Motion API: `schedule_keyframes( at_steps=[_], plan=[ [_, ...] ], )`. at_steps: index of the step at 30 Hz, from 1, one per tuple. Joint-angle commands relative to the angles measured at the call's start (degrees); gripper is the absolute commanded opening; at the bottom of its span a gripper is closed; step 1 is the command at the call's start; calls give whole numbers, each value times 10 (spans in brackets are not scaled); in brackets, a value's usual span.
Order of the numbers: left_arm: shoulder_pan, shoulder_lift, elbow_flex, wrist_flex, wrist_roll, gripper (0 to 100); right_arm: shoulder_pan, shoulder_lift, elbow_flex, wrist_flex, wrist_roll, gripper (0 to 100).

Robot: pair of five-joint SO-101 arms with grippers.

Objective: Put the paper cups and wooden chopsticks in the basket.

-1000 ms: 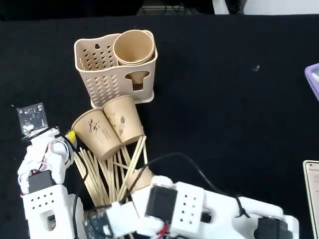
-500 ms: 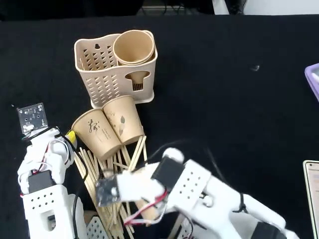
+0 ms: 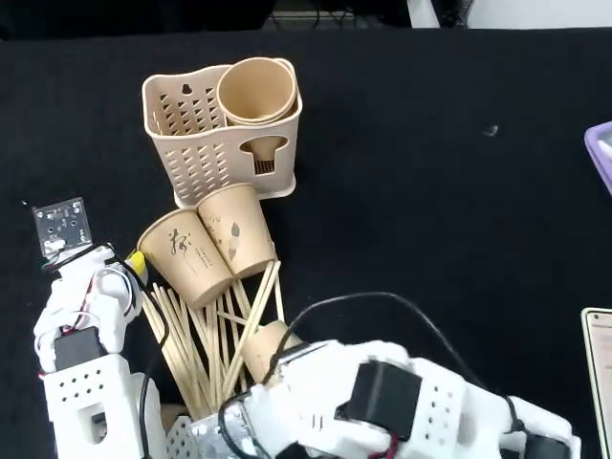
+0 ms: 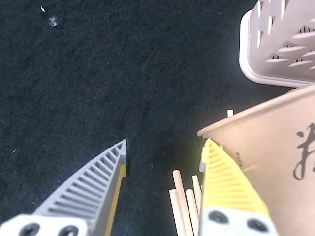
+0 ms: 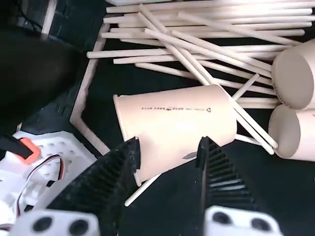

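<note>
A beige basket (image 3: 206, 148) stands at the back left with two nested paper cups (image 3: 256, 91) upright inside. Two more paper cups (image 3: 184, 256) (image 3: 237, 229) lie on their sides in front of it, over a pile of wooden chopsticks (image 3: 215, 335). A third cup (image 5: 172, 123) lies on the chopsticks (image 5: 206, 39); my right gripper (image 5: 168, 147) hangs open over it, fingers either side of its lower edge. My left gripper (image 4: 165, 150) is open on the black cloth, its yellow finger (image 4: 221, 187) beside a lying cup (image 4: 275, 147), near the basket (image 4: 280, 44).
The right arm (image 3: 382, 411) covers the table's front middle, and the left arm (image 3: 81, 335) stands at the front left. A purple object (image 3: 601, 153) and a card (image 3: 598, 354) sit at the right edge. Black cloth lies bare to the right of the basket.
The right arm rose over the chopsticks half a second ago, then drew back toward the front edge, uncovering the third cup. The left arm, basket and cups have not moved.
</note>
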Motion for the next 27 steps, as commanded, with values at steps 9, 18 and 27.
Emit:
schedule_keyframes(
  at_steps=[9,18,27],
  plan=[
    [-135,-4,-37,-11,154,245,-11,174,-22,18,-10,191],
    [-140,-7,-38,-11,162,245,41,177,-22,18,3,191],
    [-140,-8,-38,-11,162,245,267,174,29,18,169,193]
  ],
)
